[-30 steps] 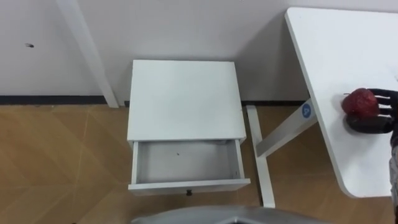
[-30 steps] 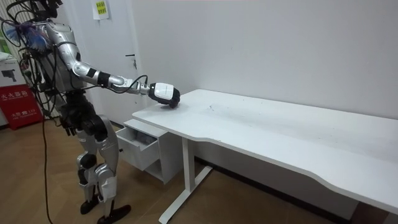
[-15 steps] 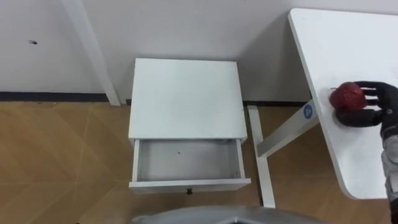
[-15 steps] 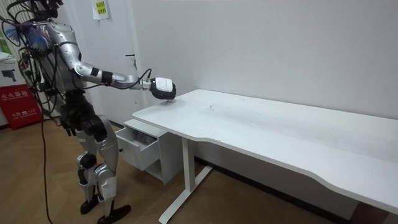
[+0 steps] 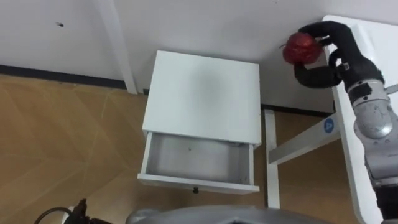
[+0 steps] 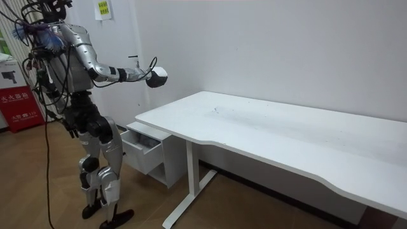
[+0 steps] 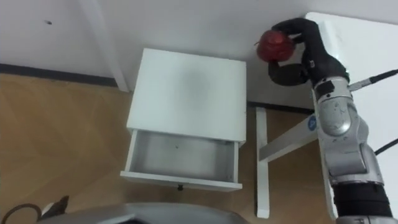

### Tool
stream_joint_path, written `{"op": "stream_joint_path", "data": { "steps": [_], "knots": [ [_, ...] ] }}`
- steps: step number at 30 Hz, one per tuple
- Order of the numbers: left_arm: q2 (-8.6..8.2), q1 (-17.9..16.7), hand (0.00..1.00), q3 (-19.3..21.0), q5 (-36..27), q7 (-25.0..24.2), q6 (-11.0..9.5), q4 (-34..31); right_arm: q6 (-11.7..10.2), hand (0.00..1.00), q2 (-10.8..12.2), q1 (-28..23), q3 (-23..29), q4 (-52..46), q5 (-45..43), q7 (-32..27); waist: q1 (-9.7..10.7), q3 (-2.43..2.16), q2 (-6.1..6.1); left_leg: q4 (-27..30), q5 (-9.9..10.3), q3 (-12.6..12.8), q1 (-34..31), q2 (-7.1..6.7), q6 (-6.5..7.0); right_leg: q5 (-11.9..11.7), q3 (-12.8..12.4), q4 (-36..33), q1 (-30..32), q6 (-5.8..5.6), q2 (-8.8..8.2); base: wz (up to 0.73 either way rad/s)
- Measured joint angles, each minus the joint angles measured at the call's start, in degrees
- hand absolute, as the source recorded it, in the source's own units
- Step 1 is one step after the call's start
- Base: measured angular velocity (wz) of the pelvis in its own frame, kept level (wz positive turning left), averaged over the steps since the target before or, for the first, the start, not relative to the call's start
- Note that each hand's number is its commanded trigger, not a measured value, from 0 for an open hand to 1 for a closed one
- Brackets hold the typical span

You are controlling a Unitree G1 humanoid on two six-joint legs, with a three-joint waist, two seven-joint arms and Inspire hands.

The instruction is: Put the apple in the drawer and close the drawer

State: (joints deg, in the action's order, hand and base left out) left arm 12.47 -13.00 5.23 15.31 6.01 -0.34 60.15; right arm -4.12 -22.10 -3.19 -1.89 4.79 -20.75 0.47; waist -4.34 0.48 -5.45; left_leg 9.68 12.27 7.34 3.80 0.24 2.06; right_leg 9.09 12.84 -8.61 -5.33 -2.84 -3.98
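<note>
Left eye view has the right hand [image 5: 337, 57] clamped round the apple [image 5: 301, 48]; a slackening hold risks dropping it short of the open drawer [image 5: 198, 160].

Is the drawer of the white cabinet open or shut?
Open. The drawer is pulled out from the cabinet, showing its bare inside.

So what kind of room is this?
Probably an office or workroom: a long white desk against a plain wall, a small white cabinet with its drawer open, and a wood-pattern floor.
</note>
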Motion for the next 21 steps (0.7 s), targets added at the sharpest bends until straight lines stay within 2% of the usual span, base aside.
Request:
{"op": "stream_joint_path", "data": {
  "steps": [2,4,9,15,21],
  "knots": [
    [-0.12,0.49,0.0,-1.14,0.0,-0.03,-0.02,0.01,0.03,1.0,1.56,-0.01,-2.2,0.41,0.01,1.15,-0.42,0.26,0.38,-0.04,0.0,-0.09,-0.21,-0.03,0.0,0.0,0.15,0.05,0.06,0.0,-0.04,0.06],
    [-0.14,0.64,0.0,-1.07,0.02,-0.03,-0.02,0.01,0.34,1.0,1.87,-0.07,-3.53,0.54,0.01,2.12,-0.7,0.34,0.78,-0.04,0.0,-0.07,-0.48,-0.04,0.0,0.0,0.24,0.05,0.33,0.0,-0.05,0.0],
    [-0.32,0.27,0.0,-1.05,0.25,-0.37,0.01,0.15,0.43,1.0,2.68,-0.09,-4.9,-0.01,-1.55,4.75,-1.02,0.1,1.2,-0.02,0.0,-0.19,-0.99,0.0,0.0,0.0,1.4,0.06,0.58,0.0,-0.09,0.03],
    [-0.95,0.47,0.0,-1.6,0.05,-0.36,0.15,0.2,0.82,1.0,3.61,-0.95,-10.95,0.2,-7.2,8.53,-1.19,-0.32,1.58,-0.02,0.0,-0.2,-0.96,-0.03,0.0,0.0,1.39,0.08,0.55,0.0,-0.15,0.0],
    [-1.06,1.49,0.0,-3.5,0.08,-0.43,-0.03,0.51,1.22,1.0,3.92,-2.76,-13.82,0.37,-9.93,13.12,-2.17,-0.32,1.59,-0.02,0.0,-0.23,-1.12,-0.08,0.0,0.0,1.37,0.08,0.47,0.0,-0.2,0.0]
  ]
}}
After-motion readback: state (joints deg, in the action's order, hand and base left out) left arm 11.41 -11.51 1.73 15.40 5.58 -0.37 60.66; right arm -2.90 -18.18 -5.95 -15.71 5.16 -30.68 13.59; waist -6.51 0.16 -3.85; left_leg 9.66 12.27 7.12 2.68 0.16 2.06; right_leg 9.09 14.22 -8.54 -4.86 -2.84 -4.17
